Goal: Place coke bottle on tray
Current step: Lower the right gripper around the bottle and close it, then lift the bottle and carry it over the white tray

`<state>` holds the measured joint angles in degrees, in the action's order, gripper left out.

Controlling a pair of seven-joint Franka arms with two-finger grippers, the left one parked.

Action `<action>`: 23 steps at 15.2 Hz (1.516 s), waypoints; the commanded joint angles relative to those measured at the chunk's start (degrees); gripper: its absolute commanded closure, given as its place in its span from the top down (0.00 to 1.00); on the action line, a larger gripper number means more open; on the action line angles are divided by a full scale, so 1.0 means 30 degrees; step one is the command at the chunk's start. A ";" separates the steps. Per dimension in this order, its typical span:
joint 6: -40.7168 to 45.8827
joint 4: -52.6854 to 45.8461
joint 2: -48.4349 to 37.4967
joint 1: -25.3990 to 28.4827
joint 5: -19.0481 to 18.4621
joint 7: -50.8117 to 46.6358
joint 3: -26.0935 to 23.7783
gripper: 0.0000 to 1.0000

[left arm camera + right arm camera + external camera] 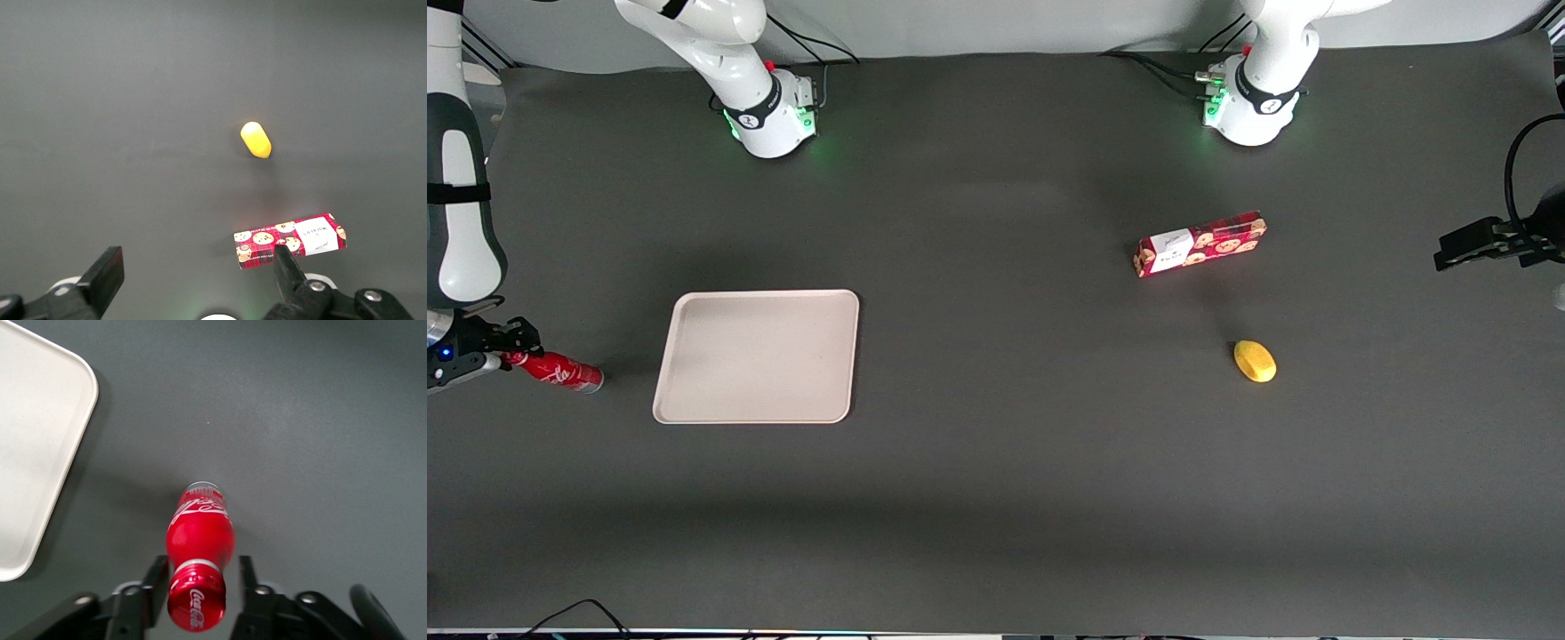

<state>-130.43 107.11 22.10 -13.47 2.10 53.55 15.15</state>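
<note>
The coke bottle (pixel 560 372) is small and red with white script and a silvery base. It is on the dark table beside the tray (pixel 756 356), toward the working arm's end. My right gripper (pixel 514 351) is at the bottle's cap end. In the right wrist view the gripper (pixel 201 577) is open, with one finger on each side of the bottle's neck (pixel 199 540) and small gaps showing. The beige tray's rounded corner (pixel 33 440) shows a short way from the bottle's base, with nothing on it.
A red cookie box (pixel 1199 244) with a white label and a small yellow object (pixel 1255 361) lie toward the parked arm's end of the table. Both also show in the left wrist view, the box (pixel 290 241) and the yellow object (pixel 256 139).
</note>
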 commanded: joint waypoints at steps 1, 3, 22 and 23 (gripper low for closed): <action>-0.0147 -0.0283 -0.0072 0.0125 0.0500 0.0695 0.0049 0.07; 0.0028 -0.0693 -0.0276 0.0242 0.0500 0.0607 0.0049 0.00; 0.5350 0.3157 -0.7453 0.1210 -0.2049 -1.1551 -0.5986 0.00; 0.4259 0.3840 -0.7397 0.1151 -0.2049 -1.1551 -0.5986 0.00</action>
<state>-105.65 104.97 5.05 -9.32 -3.13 20.21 -2.93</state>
